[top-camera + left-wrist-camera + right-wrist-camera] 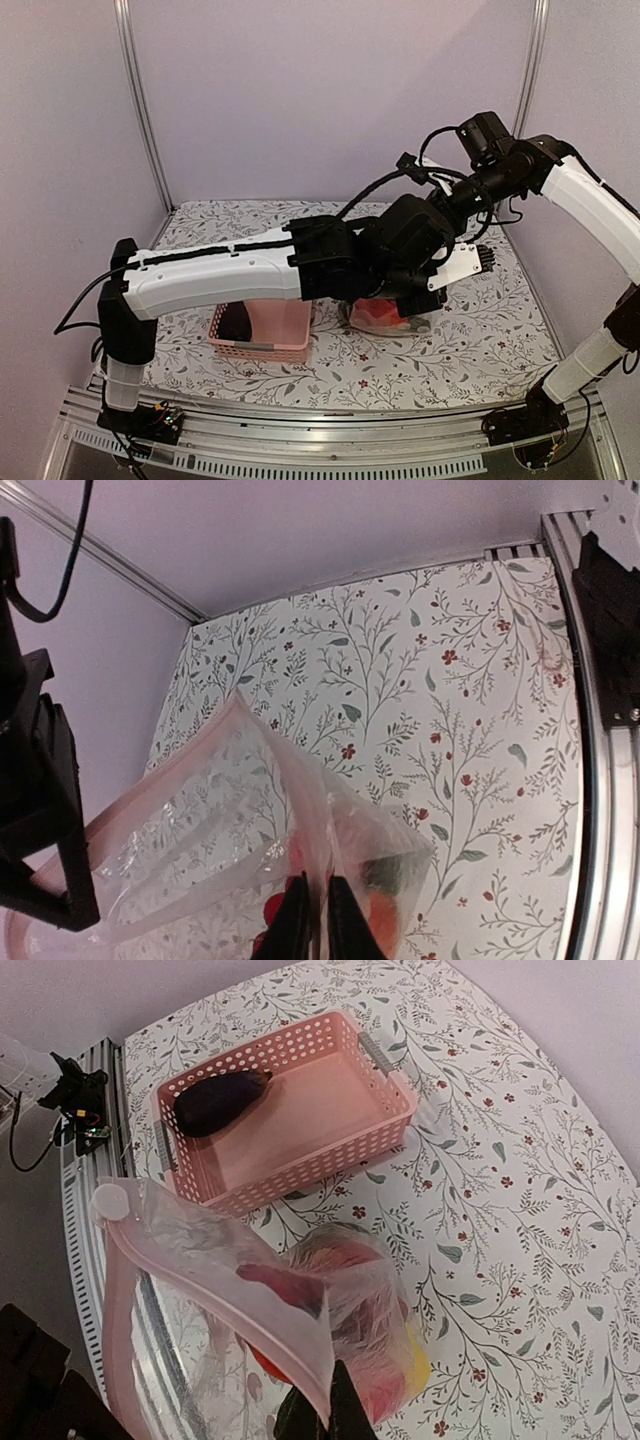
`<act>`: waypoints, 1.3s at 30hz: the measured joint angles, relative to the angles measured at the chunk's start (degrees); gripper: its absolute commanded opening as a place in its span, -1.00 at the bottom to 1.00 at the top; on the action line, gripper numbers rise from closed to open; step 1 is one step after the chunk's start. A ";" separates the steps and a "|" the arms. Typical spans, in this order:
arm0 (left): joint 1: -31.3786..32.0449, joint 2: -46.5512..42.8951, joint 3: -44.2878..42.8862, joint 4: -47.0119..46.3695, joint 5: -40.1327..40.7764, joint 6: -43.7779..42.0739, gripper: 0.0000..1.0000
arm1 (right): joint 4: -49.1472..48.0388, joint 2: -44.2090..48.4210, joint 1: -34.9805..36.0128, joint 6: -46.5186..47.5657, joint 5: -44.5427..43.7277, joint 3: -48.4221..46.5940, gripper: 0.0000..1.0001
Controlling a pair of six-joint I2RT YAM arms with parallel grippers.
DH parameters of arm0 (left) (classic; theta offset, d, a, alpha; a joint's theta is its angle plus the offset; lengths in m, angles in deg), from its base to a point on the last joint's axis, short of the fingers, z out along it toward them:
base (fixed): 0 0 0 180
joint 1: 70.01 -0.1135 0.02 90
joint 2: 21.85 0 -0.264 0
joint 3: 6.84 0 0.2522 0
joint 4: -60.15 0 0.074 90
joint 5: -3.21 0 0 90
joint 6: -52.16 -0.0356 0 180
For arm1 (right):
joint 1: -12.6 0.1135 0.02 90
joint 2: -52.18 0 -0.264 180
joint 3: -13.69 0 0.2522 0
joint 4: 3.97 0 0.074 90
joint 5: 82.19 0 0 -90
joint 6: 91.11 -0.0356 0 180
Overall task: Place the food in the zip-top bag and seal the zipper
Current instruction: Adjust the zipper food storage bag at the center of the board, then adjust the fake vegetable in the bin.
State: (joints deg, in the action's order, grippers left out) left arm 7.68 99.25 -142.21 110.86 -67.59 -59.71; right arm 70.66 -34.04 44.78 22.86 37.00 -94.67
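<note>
- left gripper (pixel 318 925) is pressed on the bag (pixel 200 820) rim, with thin film between its fingers
- right gripper (pixel 325 1415) is also closed on the rim, at one end of the zipper (pixel 215 1290)
- from this pinch the zipper runs long toward the basket (pixel 310 1165) corner, and the mouth is not sealed
- red and yellow food (pixel 385 1360) lies in the bag
- eggplant (pixel 215 1100) lies in the basket beside the bag, on the left gripper's side, so i think that one should fetch it
</note>
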 measured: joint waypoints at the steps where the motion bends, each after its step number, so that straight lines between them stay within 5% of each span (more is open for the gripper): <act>1: -0.50 0.39 -1.25 0.02 -0.59 -0.85 -1.00 | -0.02 0.00 -0.15 -0.02 -1.46 -0.85 -1.00; 9: -4.33 2.08 -6.05 -7.30 -1.05 -7.13 -0.98 | -1.77 0.61 -6.54 -1.07 -11.04 -9.75 -1.00; 12: -4.37 2.05 -3.65 -12.24 0.02 -8.68 -0.44 | -2.78 1.92 -7.34 -1.09 -11.32 -7.93 -1.00; 23: 0.04 -3.61 16.33 -17.86 6.19 -4.90 0.25 | -7.06 5.11 -7.10 -2.21 -3.23 12.55 -1.00; 30: 7.37 -25.35 34.93 -16.50 8.26 11.21 0.33 | -9.20 8.94 -7.08 -1.18 5.46 15.41 -1.00; 34: 4.39 -33.86 43.80 -13.99 11.28 24.68 0.29 | -10.47 9.27 -7.08 -0.48 9.07 15.93 -1.00; 39: -3.93 -32.02 48.54 -2.40 13.42 44.11 0.37 | -11.39 7.98 -7.08 0.07 12.11 16.37 -1.00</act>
State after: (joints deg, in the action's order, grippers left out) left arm 3.75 67.23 -93.66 108.46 -54.17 -15.60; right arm 59.27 -26.06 37.70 22.93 49.11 -78.30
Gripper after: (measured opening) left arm 0.649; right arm 0.006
